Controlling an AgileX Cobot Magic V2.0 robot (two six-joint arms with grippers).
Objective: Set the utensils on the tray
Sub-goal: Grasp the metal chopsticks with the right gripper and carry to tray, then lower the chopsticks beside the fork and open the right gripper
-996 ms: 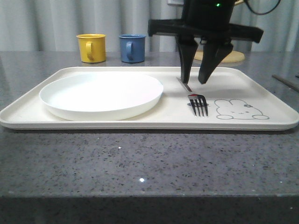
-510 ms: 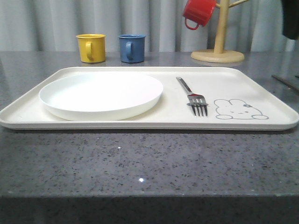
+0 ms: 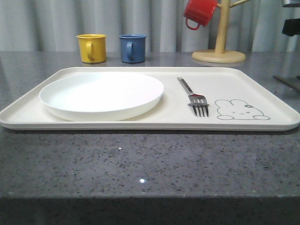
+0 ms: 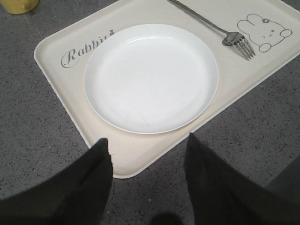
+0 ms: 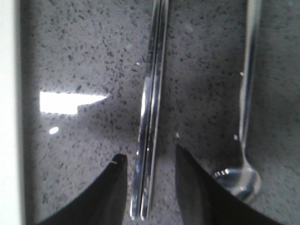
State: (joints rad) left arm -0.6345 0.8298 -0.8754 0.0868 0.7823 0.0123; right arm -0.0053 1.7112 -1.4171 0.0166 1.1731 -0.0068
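Observation:
The cream tray (image 3: 262,89) (image 4: 136,157) lies on the grey counter and holds the white plate (image 3: 101,93) (image 4: 151,77) on its left half and a silver fork (image 3: 193,96) (image 4: 213,27) beside the rabbit drawing. My left gripper (image 4: 147,145) hovers open over the tray's near corner, nothing between its fingers. Off the tray, a pair of silver chopsticks (image 5: 151,108) lies on the counter with a spoon (image 5: 246,117) beside it. My right gripper (image 5: 147,159) stands open, its fingers on either side of the chopsticks' end without touching them.
A yellow mug (image 3: 91,48) and a blue mug (image 3: 132,48) stand behind the tray. A red mug (image 3: 199,13) hangs on a wooden mug tree (image 3: 219,47) at the back right. The tray's edge (image 5: 9,117) runs along one side of the right wrist view.
My right gripper let go of the fork on the tray and swung off to the right. It now hangs over the chopsticks. Fork and plate stayed put.

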